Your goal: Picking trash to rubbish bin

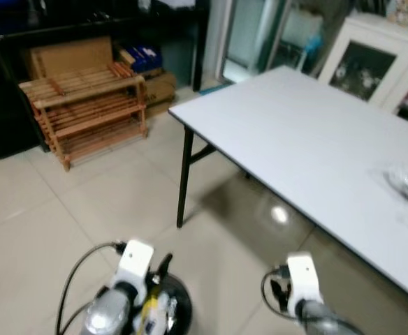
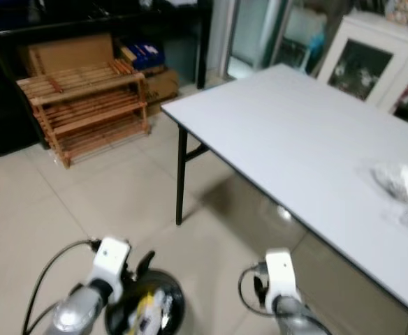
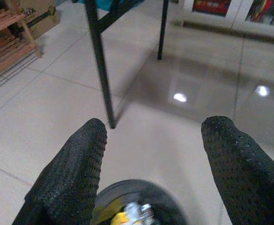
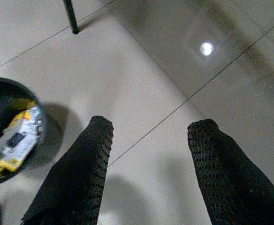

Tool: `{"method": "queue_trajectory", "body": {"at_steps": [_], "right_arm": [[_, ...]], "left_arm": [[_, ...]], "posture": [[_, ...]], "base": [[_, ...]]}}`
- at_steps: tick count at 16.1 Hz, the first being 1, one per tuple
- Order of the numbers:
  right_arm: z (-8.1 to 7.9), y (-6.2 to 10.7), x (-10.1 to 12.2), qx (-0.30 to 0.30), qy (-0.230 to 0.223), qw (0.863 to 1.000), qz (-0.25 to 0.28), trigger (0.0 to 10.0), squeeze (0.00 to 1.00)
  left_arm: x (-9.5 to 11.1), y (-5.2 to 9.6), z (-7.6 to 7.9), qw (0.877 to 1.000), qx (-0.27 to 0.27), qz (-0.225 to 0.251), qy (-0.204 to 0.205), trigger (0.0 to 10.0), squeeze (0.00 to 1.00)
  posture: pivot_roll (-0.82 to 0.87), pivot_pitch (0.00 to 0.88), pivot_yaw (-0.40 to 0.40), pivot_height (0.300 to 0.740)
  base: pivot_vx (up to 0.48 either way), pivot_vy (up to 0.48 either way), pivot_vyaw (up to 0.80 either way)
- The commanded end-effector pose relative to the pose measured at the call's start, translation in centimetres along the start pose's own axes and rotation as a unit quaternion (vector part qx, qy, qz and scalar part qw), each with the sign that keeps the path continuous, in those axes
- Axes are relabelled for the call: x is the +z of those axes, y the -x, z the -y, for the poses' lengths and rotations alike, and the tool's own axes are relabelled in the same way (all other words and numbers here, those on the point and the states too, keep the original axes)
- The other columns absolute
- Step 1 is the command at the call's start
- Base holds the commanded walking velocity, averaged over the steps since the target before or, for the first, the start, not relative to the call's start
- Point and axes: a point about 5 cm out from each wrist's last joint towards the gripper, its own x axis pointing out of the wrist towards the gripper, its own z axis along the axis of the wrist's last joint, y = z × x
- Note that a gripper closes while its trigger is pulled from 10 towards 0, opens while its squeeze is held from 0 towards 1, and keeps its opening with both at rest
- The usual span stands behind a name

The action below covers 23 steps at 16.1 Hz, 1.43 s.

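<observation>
One table (image 1: 309,139), one bin (image 2: 163,301), one wooden rack (image 1: 89,108), two pincers (image 3: 151,159) (image 4: 148,164).

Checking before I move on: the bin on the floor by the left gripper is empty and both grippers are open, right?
Not quite. The bin already holds a yellow and white wrapper, as the right wrist view shows. The rest stands: it sits on the floor by the left gripper, and the right gripper is open too.

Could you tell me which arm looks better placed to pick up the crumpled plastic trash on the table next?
Probably the right. The crumpled plastic trash lies near the table's right end, on the robot's right, and the right gripper is open and empty. The left gripper, also open, hangs over the bin, farther off.
</observation>
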Motion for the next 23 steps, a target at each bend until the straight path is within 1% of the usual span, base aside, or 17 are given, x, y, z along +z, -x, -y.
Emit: {"method": "queue_trajectory", "body": {"at_steps": [1,7,8,10,11,12,13,14,15,16,17,18,19,20,21,22,23], "right_arm": [[0.3,0.0,-0.4,-0.006,0.001,1.000,-0.010,10.0,0.00],[0.4,0.0,-0.3,-0.007,0.002,1.000,-0.008,10.0,0.00],[0.5,0.1,-0.4,-0.007,0.002,1.000,-0.008,10.0,0.00],[0.4,0.2,-0.4,-0.007,0.001,1.000,-0.005,10.0,0.00],[0.3,0.3,-0.1,-0.001,0.005,1.000,0.012,10.0,0.00],[-0.3,0.7,0.9,0.027,0.002,0.998,0.056,10.0,0.00],[-0.6,0.9,1.4,0.044,0.000,0.996,0.075,10.0,0.00],[-1.2,1.5,2.3,0.079,0.003,0.991,0.110,10.0,0.00],[-1.4,1.8,2.6,0.097,0.004,0.988,0.124,10.0,0.00],[-1.7,2.6,3.5,0.132,0.005,0.980,0.149,10.0,0.00],[-1.9,3.4,4.7,0.154,0.010,0.971,0.184,10.0,0.00],[-1.8,3.9,5.7,0.156,0.017,0.964,0.214,10.0,0.00],[-1.5,4.3,6.6,0.146,0.019,0.959,0.241,10.0,0.00],[-0.8,5.3,8.9,0.121,0.005,0.945,0.304,10.0,0.00],[-0.4,6.1,10.3,0.116,-0.011,0.933,0.342,10.0,0.00],[0.0,7.7,12.6,0.113,-0.032,0.907,0.405,10.0,0.00],[0.2,8.4,13.4,0.112,-0.040,0.897,0.426,10.0,0.00]], "left_arm": [[0.1,0.0,0.2,1.000,-0.005,-0.001,-0.007,10.0,0.00],[0.3,0.0,0.2,1.000,-0.005,-0.003,-0.008,10.0,0.00],[0.0,0.0,0.2,1.000,-0.003,-0.018,-0.002,10.0,0.00],[-0.3,0.2,0.1,0.999,0.007,-0.033,0.031,10.0,0.00],[-0.1,0.4,-0.1,1.000,0.009,-0.026,0.014,10.0,0.00],[0.3,0.9,-0.3,1.000,0.010,-0.010,-0.004,10.0,0.00],[0.4,1.1,-0.4,1.000,0.014,-0.004,-0.006,10.0,0.00],[0.7,1.5,-0.8,1.000,0.021,0.003,-0.012,10.0,0.00],[0.9,1.7,-0.9,1.000,0.022,0.005,-0.013,10.0,0.00],[1.5,2.1,-1.3,0.999,0.027,0.013,-0.019,10.0,0.00],[2.6,2.3,-1.7,0.998,0.036,0.027,-0.043,10.0,0.00],[3.7,2.4,-2.0,0.997,0.041,0.045,-0.056,10.0,0.00],[4.5,2.3,-2.0,0.996,0.042,0.059,-0.055,10.0,0.00],[6.2,2.1,-1.8,0.994,0.031,0.091,-0.052,10.0,0.00],[7.2,2.0,-1.5,0.992,0.023,0.108,-0.052,10.0,0.00],[8.9,2.0,-1.1,0.989,0.011,0.141,-0.050,10.0,0.00],[9.5,2.1,-1.0,0.987,0.009,0.151,-0.049,10.0,0.00]], "posture": [[0.00,0.000,-0.058,0.740],[0.00,0.000,-0.057,0.740],[0.00,0.000,-0.057,0.740],[0.00,0.000,-0.056,0.740],[0.00,0.000,-0.055,0.740],[0.00,0.000,-0.054,0.740],[-0.01,0.000,-0.052,0.740],[0.00,0.000,-0.052,0.740],[0.00,0.000,-0.052,0.740],[0.00,0.000,-0.055,0.740],[0.00,0.000,-0.055,0.740],[0.00,0.000,-0.057,0.740],[0.00,0.000,-0.060,0.740],[0.00,0.000,-0.060,0.740],[0.00,0.000,-0.058,0.740],[-0.01,0.000,-0.054,0.740],[-0.01,0.000,-0.054,0.740]], "base": [[0.000,-0.480,0.00],[0.000,-0.480,0.00],[0.000,0.000,0.00],[0.000,0.480,0.00],[0.000,0.480,0.00],[0.000,0.480,0.00],[0.000,0.480,0.00],[0.000,0.000,0.00],[0.000,0.000,0.00],[0.000,0.000,0.00],[0.000,0.000,0.00],[0.000,0.000,0.00],[0.000,0.000,0.00],[0.000,0.000,0.00],[0.000,0.000,-0.80],[0.000,0.000,-0.80],[0.000,0.000,-0.80]]}}
